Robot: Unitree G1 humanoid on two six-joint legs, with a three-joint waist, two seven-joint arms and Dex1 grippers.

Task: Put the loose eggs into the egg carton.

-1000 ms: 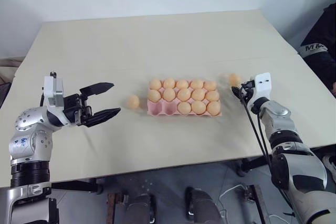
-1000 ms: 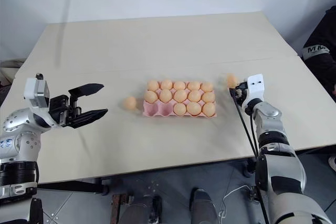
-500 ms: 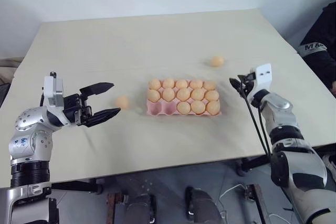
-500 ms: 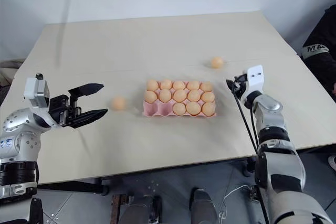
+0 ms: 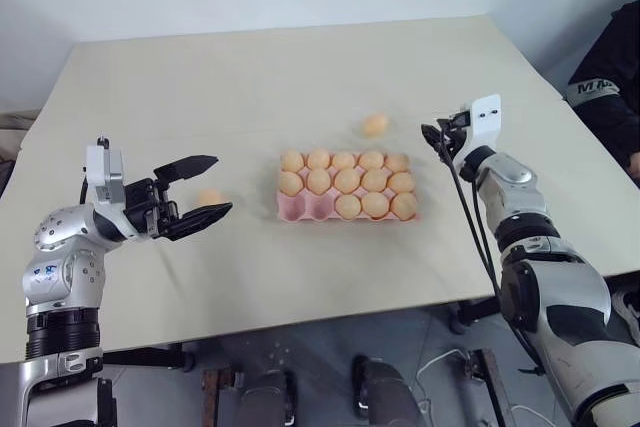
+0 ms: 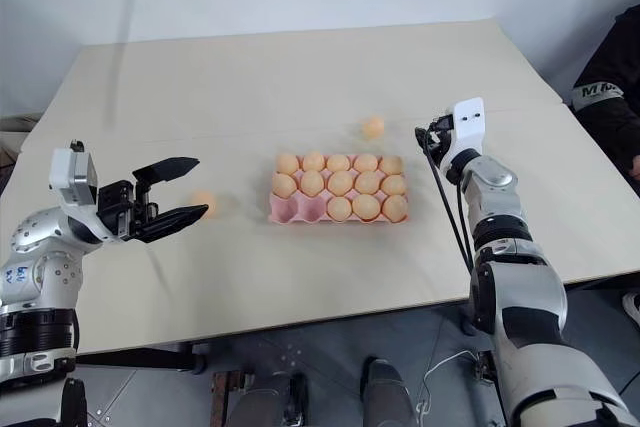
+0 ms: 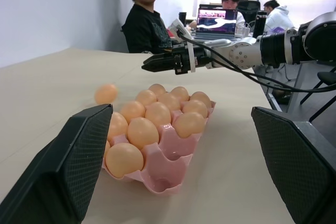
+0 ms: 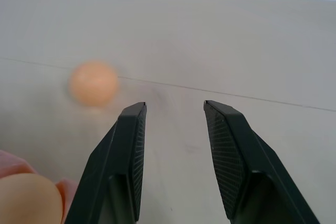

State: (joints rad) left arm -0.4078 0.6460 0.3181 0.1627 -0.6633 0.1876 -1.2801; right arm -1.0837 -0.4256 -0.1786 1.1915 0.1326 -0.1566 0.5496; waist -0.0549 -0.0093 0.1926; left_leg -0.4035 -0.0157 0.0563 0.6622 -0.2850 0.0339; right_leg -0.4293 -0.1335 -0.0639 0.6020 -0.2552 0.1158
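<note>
The pink moulded egg carton (image 5: 300, 209), a lidless tray with scalloped edges and three rows of five cups, sits in the middle of the broad beige table (image 5: 250, 77) with its long side across in front of the robot. Its far row and middle row are both full of smooth, pale orange-peach eggs (image 5: 347, 183), all alike. The near row has three more at the right-hand end, and the two cups at its left end are bare pink. Two loose eggs lie out on the tabletop. One loose egg (image 5: 375, 125) is just behind the carton's far edge, towards its right half, and it looks smeared. It is near the right gripper (image 5: 428, 133) but clear of it. That claw points across the table at about the carton's far right corner, and its two black fingers (image 8: 130, 156) stand a little apart with nothing between them. The other loose egg (image 5: 210, 196) is well to the left of the carton and also soft at the edges. In the head views it shows in the gap of the left gripper (image 5: 222, 185). That claw is spread wide and pinches nothing, and I cannot tell whether the egg touches it. A person in a dark sleeve (image 5: 612, 77) stands at the table's right side.
</note>
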